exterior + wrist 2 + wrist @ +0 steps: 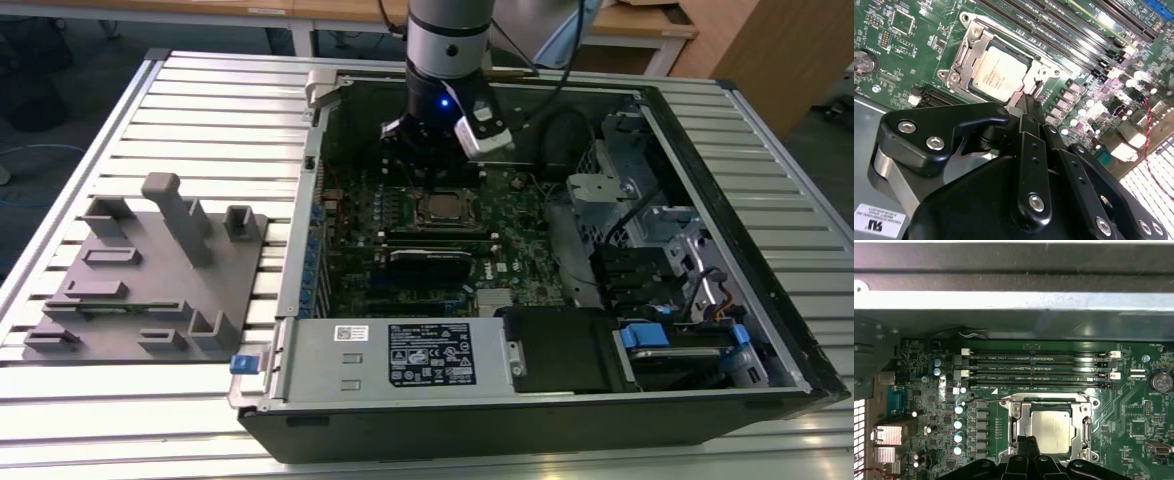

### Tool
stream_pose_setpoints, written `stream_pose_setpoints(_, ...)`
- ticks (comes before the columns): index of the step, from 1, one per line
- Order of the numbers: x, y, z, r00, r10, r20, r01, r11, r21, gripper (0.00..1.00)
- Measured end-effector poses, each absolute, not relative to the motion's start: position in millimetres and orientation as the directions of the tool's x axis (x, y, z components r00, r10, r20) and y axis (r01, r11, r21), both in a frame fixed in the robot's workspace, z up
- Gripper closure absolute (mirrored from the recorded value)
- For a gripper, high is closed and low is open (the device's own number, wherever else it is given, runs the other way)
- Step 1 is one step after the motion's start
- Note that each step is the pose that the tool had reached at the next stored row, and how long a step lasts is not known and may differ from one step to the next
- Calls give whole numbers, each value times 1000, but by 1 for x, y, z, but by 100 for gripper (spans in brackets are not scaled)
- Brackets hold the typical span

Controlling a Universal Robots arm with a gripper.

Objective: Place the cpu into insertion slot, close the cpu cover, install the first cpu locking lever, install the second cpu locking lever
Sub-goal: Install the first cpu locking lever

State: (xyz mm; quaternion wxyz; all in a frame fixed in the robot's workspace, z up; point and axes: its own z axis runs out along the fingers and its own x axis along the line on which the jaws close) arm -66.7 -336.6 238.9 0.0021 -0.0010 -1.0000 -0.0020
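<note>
- Twelve o'clock of the square dark insertion slot [416,207], exterior view: black gripper [430,170] is hanging, fingers [1023,449] pressing together, empty.
- Flat silver-bronze cpu [1050,429] is sitting inside.
- Tips slipping sideways could be gouging green circuit board [1134,410].

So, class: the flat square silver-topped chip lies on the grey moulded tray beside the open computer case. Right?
No. The flat square silver-topped chip lies within the silvery square metal frame on the green circuit board inside the open computer case; the first wrist view shows it.
</note>
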Motion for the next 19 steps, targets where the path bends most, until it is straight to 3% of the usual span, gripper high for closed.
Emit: stream_pose_setpoints(19, -77, -337, 244, -1000, 2, 4, 2, 1000, 4, 90)
